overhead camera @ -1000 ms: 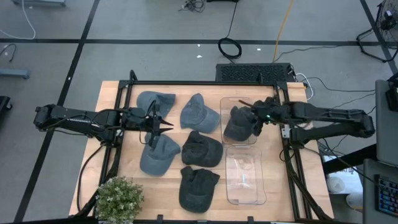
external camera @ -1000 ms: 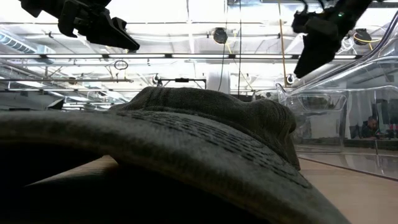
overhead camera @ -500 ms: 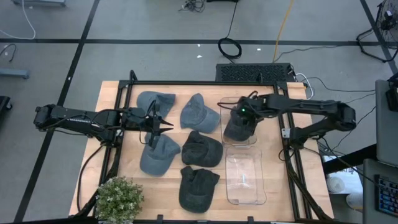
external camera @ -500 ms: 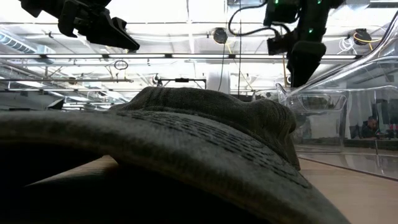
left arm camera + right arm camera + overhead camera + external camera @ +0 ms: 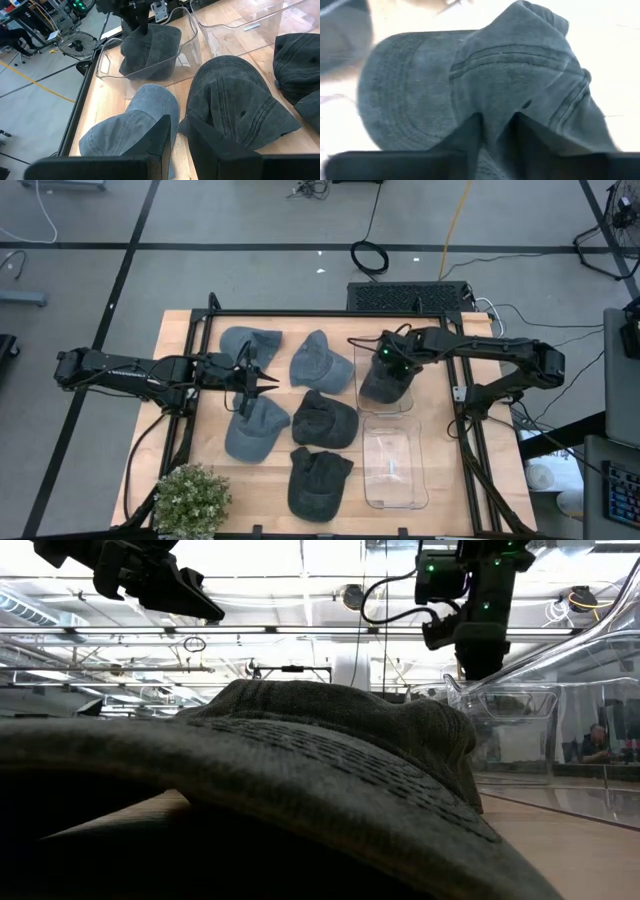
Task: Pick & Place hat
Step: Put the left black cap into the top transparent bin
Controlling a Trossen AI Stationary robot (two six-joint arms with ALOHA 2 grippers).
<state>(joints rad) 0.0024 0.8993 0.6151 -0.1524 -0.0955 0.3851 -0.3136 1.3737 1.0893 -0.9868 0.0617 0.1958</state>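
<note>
A dark grey hat (image 5: pixel 385 385) lies in the far clear bin (image 5: pixel 360 350) at the table's right. My right gripper (image 5: pixel 388 368) stands over it, pointing down, closing on its crown. Several other hats lie flat on the table: two blue-grey ones at the far side (image 5: pixel 250 342) (image 5: pixel 320 360), one blue-grey (image 5: pixel 255 430), and two dark (image 5: pixel 325 418) (image 5: pixel 318 480). My left gripper (image 5: pixel 268 384) hovers partly open above the left hats and holds nothing. My right gripper is closing on a raised fold of the hat's crown (image 5: pixel 498 107) between its two fingers (image 5: pixel 470 131). The fingers come from above, pointing down into the bin. The hat lies in the bin, brim (image 5: pixel 385 95) spread out beside the crown.
A second clear bin (image 5: pixel 393 470) lies just nearer than the first one. A potted plant (image 5: pixel 190 500) stands at the near left corner. A black frame (image 5: pixel 300 313) runs along the table's far edge and sides. In the low view the near dark hat (image 5: pixel 300 760) fills the foreground.
My right gripper has gone toward the table's left and down, from the bin's right rim to above the hat inside it, and has tipped from slanting to pointing steeply down. The hat has stayed in the bin.
</note>
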